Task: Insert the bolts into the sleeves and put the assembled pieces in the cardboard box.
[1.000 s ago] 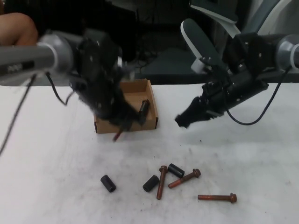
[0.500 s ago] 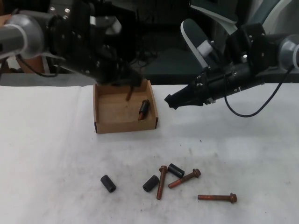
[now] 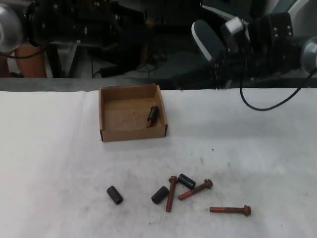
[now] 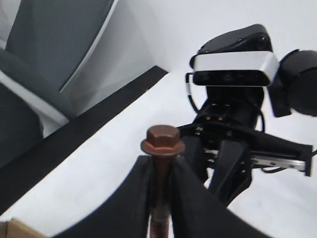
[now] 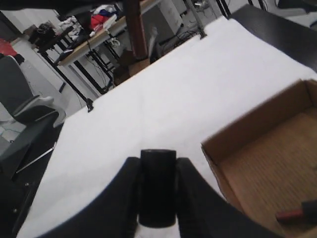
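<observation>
1. High view: I judge we are on the second assembly. One finished piece (image 3: 152, 115) lies in the box (image 3: 106, 130) against its right wall. Three loose sleeves (image 3: 114, 194) and three loose bolts (image 3: 230, 210) wait on the near part of the tabletop (image 3: 257, 148), which is white with grey smudges. Both arms are raised at the back, well above the box
2. Left wrist view: my left tool (image 4: 159, 173) is clenched on a bolt (image 4: 163, 141) just under its head, facing the other arm, with a grey chair off to one side
3. Right wrist view: my right tool (image 5: 157, 166) grasps a sleeve (image 5: 157, 198) above the tabletop near the box, with racks and clutter in the room beyond. Next, I reckon, I must bring the two tools together, put bolt and sleeve on one line, then slide the shank in
</observation>
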`<state>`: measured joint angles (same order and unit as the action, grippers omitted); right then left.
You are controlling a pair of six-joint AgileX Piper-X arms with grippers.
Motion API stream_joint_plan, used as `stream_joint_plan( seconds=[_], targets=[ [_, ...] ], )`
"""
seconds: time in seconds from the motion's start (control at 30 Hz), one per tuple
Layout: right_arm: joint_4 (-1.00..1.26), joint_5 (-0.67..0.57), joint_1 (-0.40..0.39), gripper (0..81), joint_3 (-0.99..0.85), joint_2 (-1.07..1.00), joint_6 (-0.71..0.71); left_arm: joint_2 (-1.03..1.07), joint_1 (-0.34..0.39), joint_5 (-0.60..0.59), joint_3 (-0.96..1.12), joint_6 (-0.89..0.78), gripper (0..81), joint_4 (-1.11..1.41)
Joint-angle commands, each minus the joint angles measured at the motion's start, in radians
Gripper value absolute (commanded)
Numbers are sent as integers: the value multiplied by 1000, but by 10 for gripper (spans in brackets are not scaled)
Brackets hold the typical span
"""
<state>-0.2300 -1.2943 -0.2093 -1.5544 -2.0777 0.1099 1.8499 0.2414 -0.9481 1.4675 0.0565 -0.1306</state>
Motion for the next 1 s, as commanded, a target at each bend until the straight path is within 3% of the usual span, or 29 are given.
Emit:
stream_joint_plan(
  seconds=[0.0, 0.37, 0.97],
  targets=[
    [150, -44, 6, 2, -11, 21, -119, -17, -2, -98, 8, -93, 6, 152],
    [476, -89, 6, 2, -11, 21, -409, -17, -2, -146, 8, -317, 6, 446],
    [564, -102, -18, 2, -11, 21, -511, -17, 4, -159, -7, -338, 6, 457]
  ],
)
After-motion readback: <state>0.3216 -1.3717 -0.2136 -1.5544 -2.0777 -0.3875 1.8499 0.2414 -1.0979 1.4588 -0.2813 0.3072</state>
